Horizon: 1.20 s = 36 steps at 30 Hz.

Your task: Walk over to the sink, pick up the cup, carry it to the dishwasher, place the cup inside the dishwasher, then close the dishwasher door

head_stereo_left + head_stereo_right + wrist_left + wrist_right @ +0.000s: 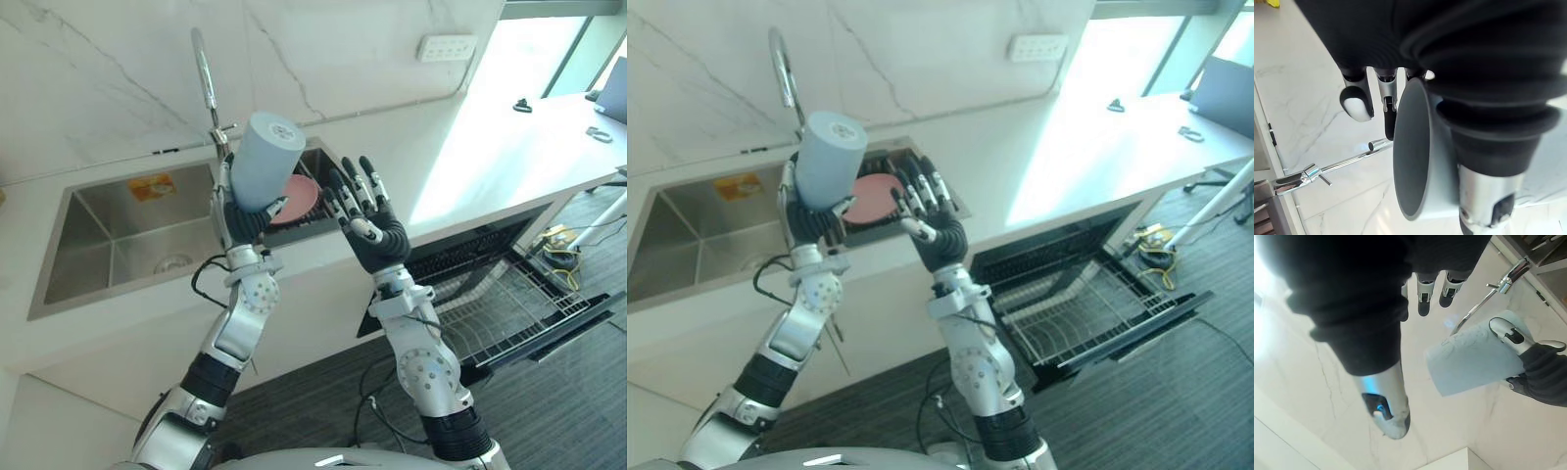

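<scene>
- Sink (98,235) at left, faucet (204,73) behind it; the basin is partly cut off by the frame edge, and the orange patch on its wall is too small to make out
- Left hand (238,223) is wrapped round the cup (265,157) and grips it, raised clear above the counter edge in front of the sink
- Cup is tilted and looks base-up: left wrist view shows its dark mouth facing back toward the wrist
- Head views hide most of the left fingers behind the cup, so grip depth is hard to judge
- Plate (299,196) sits in the rack just behind the cup and is partly blocked by both hands
- Right hand (362,211) is just beside the cup with fingers straight, holding nothing; can't tell if it touches the cup
- Step, my read: pickup done, handover to the right hand is next
- Dishwasher (460,259) is lower right, door (558,333) dropped open, wire basket (509,304) pulled out and looks bare
- Next move calls for the right hand to close on the cup and take it over; later come a turn to the right, lowering the cup into the basket, then release; base-up suits that, but the tilt needs watching
- Door closing comes after, and the free right hand is the nearer one
- Dishwasher cavity is dark under the counter, its inside unreadable
- Small things on the far-right counter are too small to identify
</scene>
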Available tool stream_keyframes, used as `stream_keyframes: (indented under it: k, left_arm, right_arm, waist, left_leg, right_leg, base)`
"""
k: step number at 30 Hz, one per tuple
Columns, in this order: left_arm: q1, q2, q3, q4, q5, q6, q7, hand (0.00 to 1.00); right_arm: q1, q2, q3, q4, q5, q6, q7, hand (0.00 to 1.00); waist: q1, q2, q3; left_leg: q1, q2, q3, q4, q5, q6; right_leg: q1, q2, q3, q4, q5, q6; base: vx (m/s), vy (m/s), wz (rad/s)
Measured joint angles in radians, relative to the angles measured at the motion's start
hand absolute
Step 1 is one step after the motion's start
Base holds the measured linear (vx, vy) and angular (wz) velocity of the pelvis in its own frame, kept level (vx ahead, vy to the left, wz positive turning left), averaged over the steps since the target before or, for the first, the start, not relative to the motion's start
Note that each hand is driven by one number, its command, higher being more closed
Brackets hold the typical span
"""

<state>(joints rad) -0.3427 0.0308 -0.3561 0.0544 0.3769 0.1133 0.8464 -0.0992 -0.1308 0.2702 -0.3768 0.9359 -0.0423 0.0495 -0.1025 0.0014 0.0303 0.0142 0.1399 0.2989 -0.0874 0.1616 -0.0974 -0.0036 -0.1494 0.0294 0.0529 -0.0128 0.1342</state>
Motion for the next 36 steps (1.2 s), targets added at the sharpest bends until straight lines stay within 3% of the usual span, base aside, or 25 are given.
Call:
stream_keyframes:
  k: [15,26,27,32,36]
  left_arm:
    - [-0.037,-0.036,-0.129,0.036,0.0,0.058,-0.004,1.0]
    - [-0.068,-0.037,-0.21,0.03,0.033,0.074,0.0,1.0]
    - [-0.068,-0.039,-0.211,0.028,0.04,0.074,0.001,1.0]
    - [-0.071,-0.04,-0.215,0.025,0.039,0.076,0.003,1.0]
    - [-0.087,-0.04,-0.213,0.026,0.039,0.087,0.005,1.0]
  right_arm:
    - [-0.157,0.006,0.113,0.085,-0.093,0.023,-0.355,0.0]
    - [-0.224,0.005,0.154,0.128,-0.185,0.048,-0.499,0.0]
    - [-0.227,0.005,0.157,0.128,-0.189,0.047,-0.51,1.0]
    - [-0.253,0.006,0.161,0.143,-0.198,0.047,-0.549,1.0]
    - [-0.278,0.007,0.18,0.156,-0.268,0.037,-0.585,1.0]
  waist:
    - [0.038,0.006,-0.025]
    - [0.056,0.018,-0.045]
    - [0.06,0.02,-0.047]
    - [0.066,0.025,-0.05]
    - [0.07,0.025,-0.05]
  left_leg:
    - [-0.048,-0.002,-0.091,0.0,0.041,0.009]
    - [-0.07,-0.005,-0.138,0.0,0.041,0.008]
    - [-0.07,-0.005,-0.138,0.0,0.041,0.007]
    - [-0.07,-0.005,-0.138,0.0,0.047,-0.001]
    - [-0.07,-0.005,-0.138,0.0,0.048,-0.001]
  right_leg:
    - [0.014,0.0,-0.087,-0.006,0.006,0.002]
    - [0.02,0.0,-0.126,-0.006,0.008,0.001]
    - [0.02,0.0,-0.126,-0.008,0.009,0.001]
    - [0.023,0.0,-0.127,-0.015,0.015,0.0]
    - [0.027,0.0,-0.128,-0.025,0.021,0.0]
  base:
    - [-0.01,-0.021,0.16]
    - [-0.04,-0.002,0.11]
    - [0.0,0.0,0.0]
    - [0.0,0.0,0.0]
    - [0.0,0.0,0.0]
